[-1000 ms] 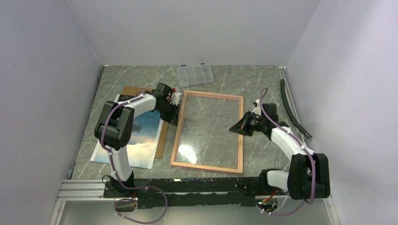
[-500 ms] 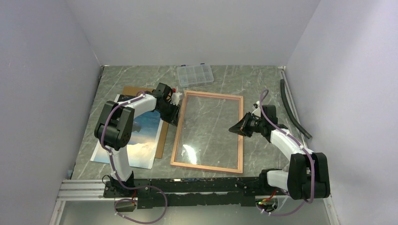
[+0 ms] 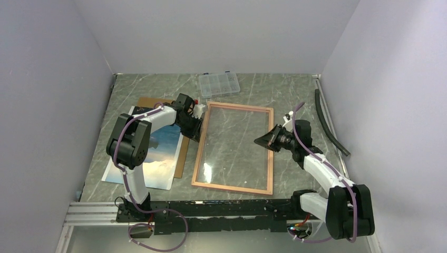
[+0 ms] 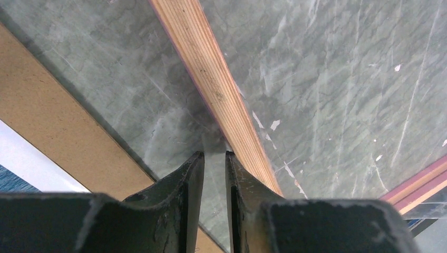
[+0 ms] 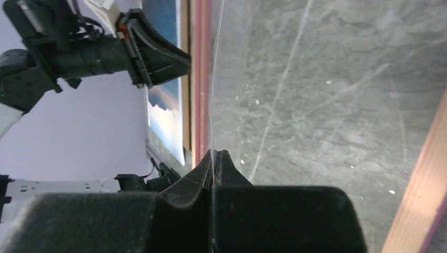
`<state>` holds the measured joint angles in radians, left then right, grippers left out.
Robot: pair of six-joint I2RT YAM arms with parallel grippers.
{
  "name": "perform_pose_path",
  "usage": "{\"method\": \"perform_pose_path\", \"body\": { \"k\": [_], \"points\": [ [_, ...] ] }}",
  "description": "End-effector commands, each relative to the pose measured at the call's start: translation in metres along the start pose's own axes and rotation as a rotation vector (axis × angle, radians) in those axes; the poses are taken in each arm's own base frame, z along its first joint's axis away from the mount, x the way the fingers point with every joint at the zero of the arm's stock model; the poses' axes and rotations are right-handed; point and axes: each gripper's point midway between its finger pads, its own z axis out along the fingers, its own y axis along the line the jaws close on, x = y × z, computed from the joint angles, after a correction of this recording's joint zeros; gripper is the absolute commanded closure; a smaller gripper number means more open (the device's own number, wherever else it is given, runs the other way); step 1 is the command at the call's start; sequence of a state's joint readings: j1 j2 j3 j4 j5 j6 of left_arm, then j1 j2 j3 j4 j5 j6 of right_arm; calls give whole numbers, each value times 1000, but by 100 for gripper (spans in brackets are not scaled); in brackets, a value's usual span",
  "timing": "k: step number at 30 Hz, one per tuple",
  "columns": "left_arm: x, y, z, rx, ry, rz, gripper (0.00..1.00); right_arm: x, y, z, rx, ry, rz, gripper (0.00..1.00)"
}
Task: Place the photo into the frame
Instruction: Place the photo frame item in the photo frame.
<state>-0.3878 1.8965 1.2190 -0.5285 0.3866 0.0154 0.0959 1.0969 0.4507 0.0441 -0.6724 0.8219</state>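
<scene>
Marble table (image 3: 295,95), left gripper (image 4: 213,155) ajar beside frame (image 4: 211,79)

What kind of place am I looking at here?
Most likely a robotics lab test cell: left arm and right arm bolted to an aluminium rail, plain pale walls boxing in a marble-patterned table, with a picture frame and photo laid out.

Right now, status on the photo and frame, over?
Left gripper narrowly open at left rail of the frame. Right gripper shut over pane. Photo outside frame, on backing board, left arm across it.
</scene>
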Motion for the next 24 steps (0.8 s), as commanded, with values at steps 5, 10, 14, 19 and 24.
{"method": "perform_pose_path", "body": {
  "k": [5, 10, 14, 19, 24],
  "points": [
    [14, -16, 10, 45, 53, 16, 72, -9, 53, -6, -215, -57, -73, 100],
    [15, -14, 10, 40, 58, 17, 73, -8, 65, -15, -266, -91, -112, 100],
    [13, -14, 9, 37, 52, 17, 74, -5, 63, -16, -258, -90, -126, 100],
    [13, -14, 9, 36, 53, 16, 74, -2, 56, -13, -242, -76, -115, 100],
    [14, -13, 9, 32, 54, 20, 75, 1, 48, -10, -222, -67, -105, 100]
  ]
}}
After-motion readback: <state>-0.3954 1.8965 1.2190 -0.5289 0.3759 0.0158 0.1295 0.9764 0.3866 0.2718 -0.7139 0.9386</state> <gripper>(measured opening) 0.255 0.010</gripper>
